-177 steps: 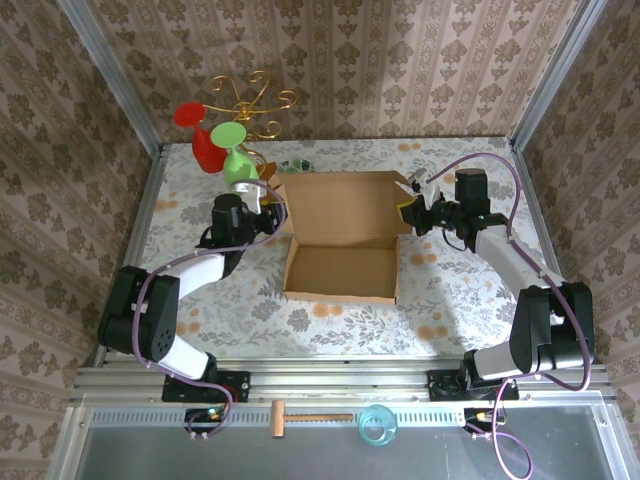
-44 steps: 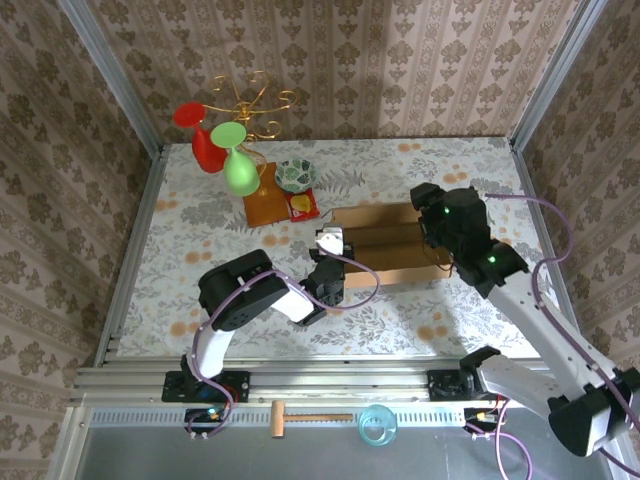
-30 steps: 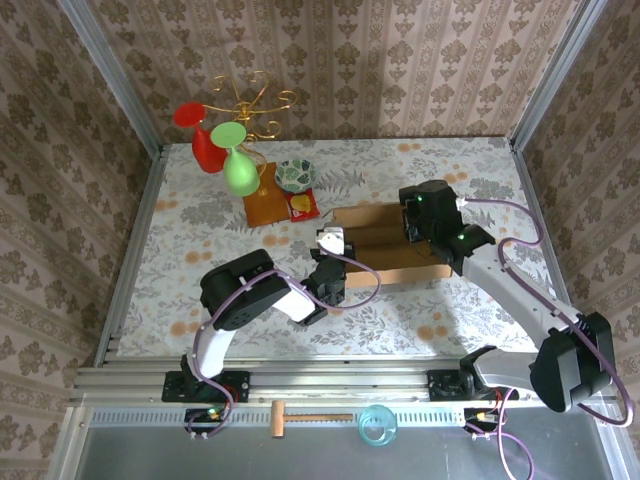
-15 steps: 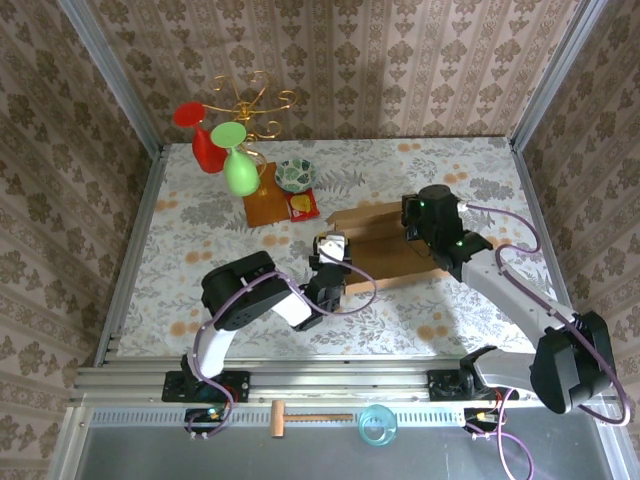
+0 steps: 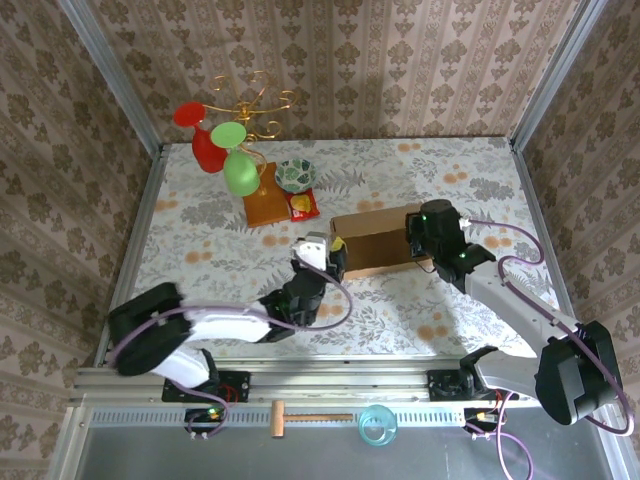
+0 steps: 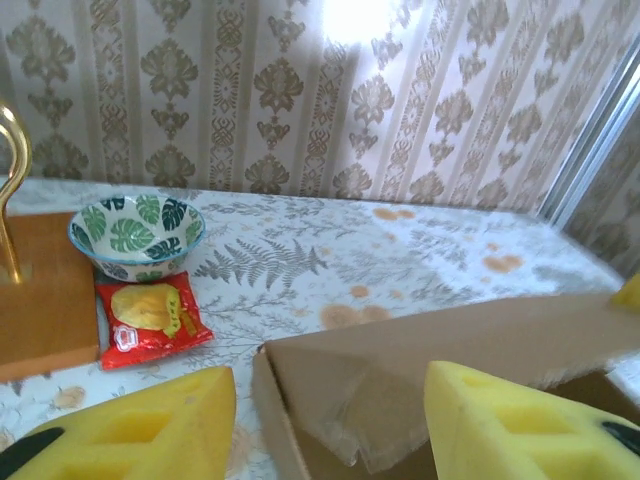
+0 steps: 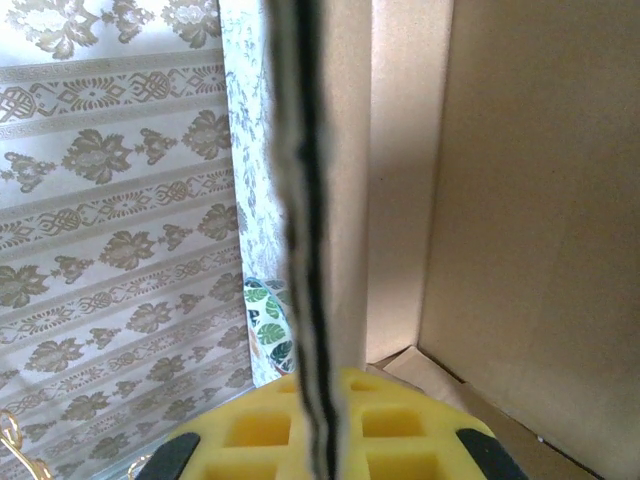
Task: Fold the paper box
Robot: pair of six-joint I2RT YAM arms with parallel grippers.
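Pinching 1 thin wall of the paper box (image 7: 500, 200), the right gripper (image 7: 318, 425) is squeezed tight on it, at the box's 3 o'clock end. The cardboard edge hides part of its yellow pad. The left gripper (image 6: 330, 420) is half open at the 9 o'clock end. Its 2 pads are cut off below, and I cannot tell if they touch the box. At 10 o'clock lie 1 leafy bowl (image 6: 137, 228), 1 red snack bag (image 6: 150, 312) and 1 wooden base (image 6: 45, 300). Half a second ago the box tilted up; now it lies flatter.
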